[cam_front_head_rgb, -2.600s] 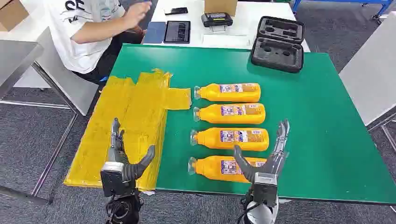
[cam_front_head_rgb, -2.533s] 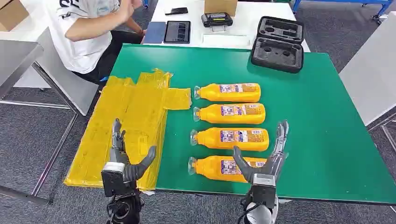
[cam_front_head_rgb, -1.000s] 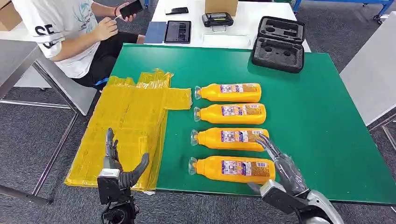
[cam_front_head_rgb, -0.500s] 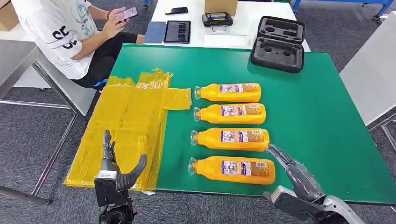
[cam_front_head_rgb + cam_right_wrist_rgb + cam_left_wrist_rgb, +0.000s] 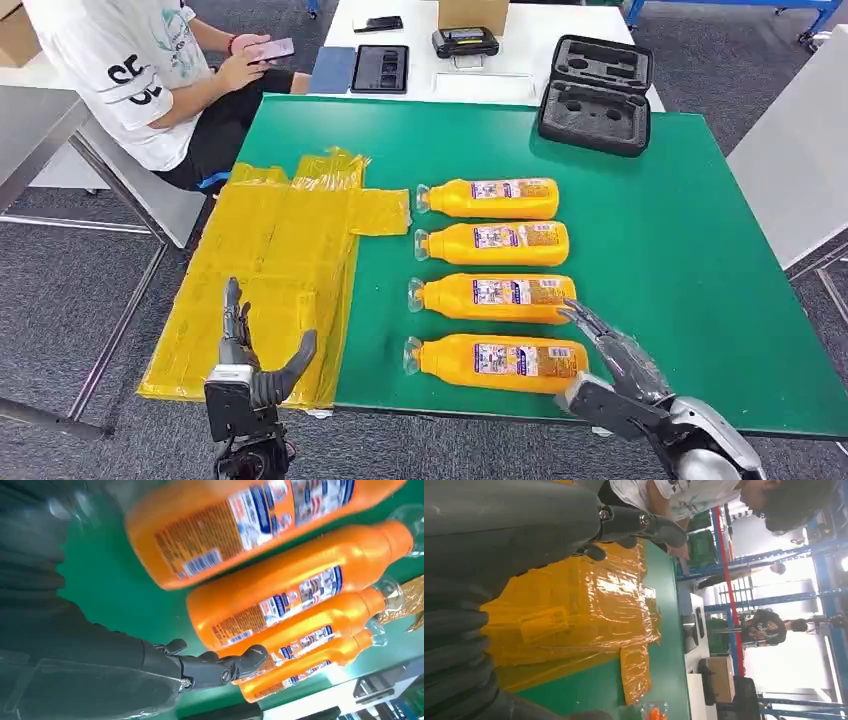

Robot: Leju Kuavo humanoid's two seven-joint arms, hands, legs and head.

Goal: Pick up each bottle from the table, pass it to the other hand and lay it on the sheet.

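Right, nearest orange bottle (image 5: 497, 361) lies flat on the green worktop (image 5: 690, 250), long axis side to side, cap toward the yellow sheet (image 5: 265, 262). Your right hand (image 5: 612, 352) sits just beside its base end, fingers spread, holding nothing. Left hand (image 5: 257, 357) hovers open at the sheet's near edge, well apart from the bottle. Reach with the right.

Person's white T-shirt (image 5: 120, 70) beside the green table (image 5: 680, 260): large dark letters, roughly "SE", cut off by folds. Four orange bottles (image 5: 497, 362) on the table carry printed labels with a barcode; text too small to read.
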